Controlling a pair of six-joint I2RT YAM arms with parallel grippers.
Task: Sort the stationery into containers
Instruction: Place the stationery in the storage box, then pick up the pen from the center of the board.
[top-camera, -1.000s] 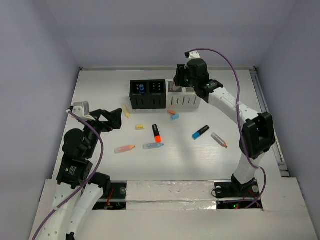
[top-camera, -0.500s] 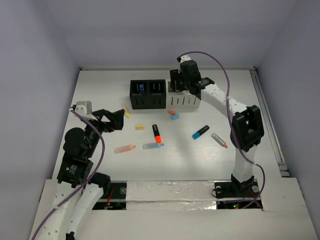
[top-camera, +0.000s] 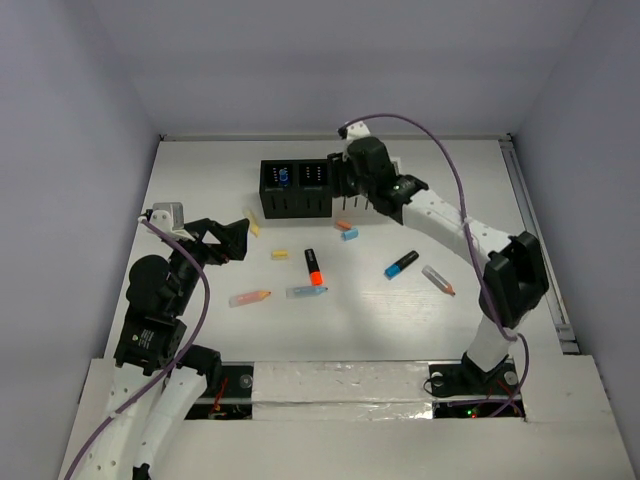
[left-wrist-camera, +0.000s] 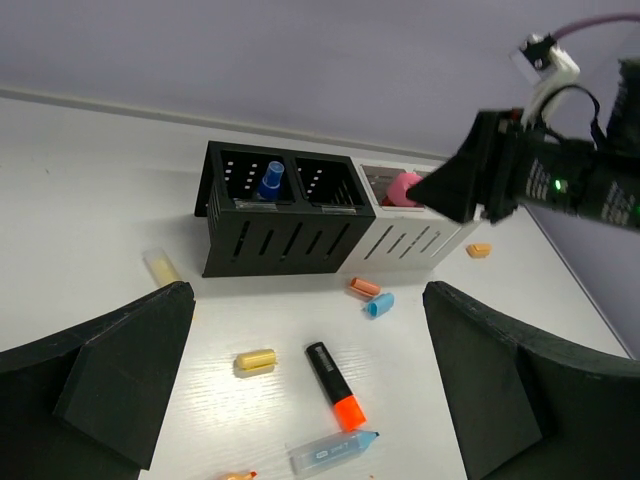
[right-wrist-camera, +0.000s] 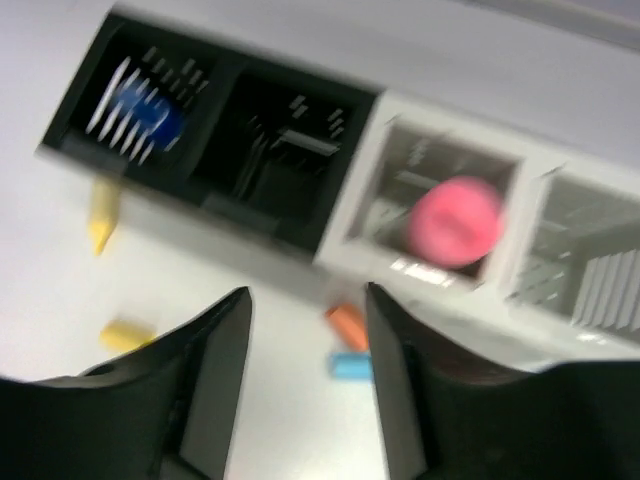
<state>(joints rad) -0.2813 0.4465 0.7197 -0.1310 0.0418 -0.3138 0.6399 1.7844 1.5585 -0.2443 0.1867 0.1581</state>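
Containers (top-camera: 296, 190) sit in a row nr the far edge of the bench (top-camera: 200, 170), approx mid-width: 2 black cubes on the L, 2 white on the R, the white pair partly hidden by the R arm in the top view. R claw (right-wrist-camera: 307, 295) hangs over the white pair w/ fingers apart and nothing btw them. Its wrist view is blurred, but the gap reads empty. Below it a pink piece (right-wrist-camera: 457, 222) stands in the white cube next to the black ones, and a blue pen (left-wrist-camera: 271, 180) stands in the black cube at the L end of the row. L claw (left-wrist-camera: 308, 310) is held above the bench nr the L edge, jaws wide, gripping nothing, facing the row. The rest of the stationery lies loose across the middle of the bench, apart from both claws. A yellow crayon (top-camera: 253, 223) is just off the L end of the black cubes, w/ a yellow bit (top-camera: 280, 254) a little nearer the near edge. A black-orange highlighter (top-camera: 314, 267) lies at ctr w/ a pale-blue marker (top-camera: 306, 291) just beside its orange end, and a pink-orange crayon (top-camera: 249, 298) is to the L of that. An orange bit (top-camera: 343, 225) and a blue bit (top-camera: 350, 234) lie side by side just in front of the white cubes. A blue-black highlighter (top-camera: 401, 264) and a grey pen (top-camera: 438, 279) w/ orange tip lie toward the R edge. The L wrist view shows a 2nd orange scrap (left-wrist-camera: 479, 250) by the R end of the white cubes.
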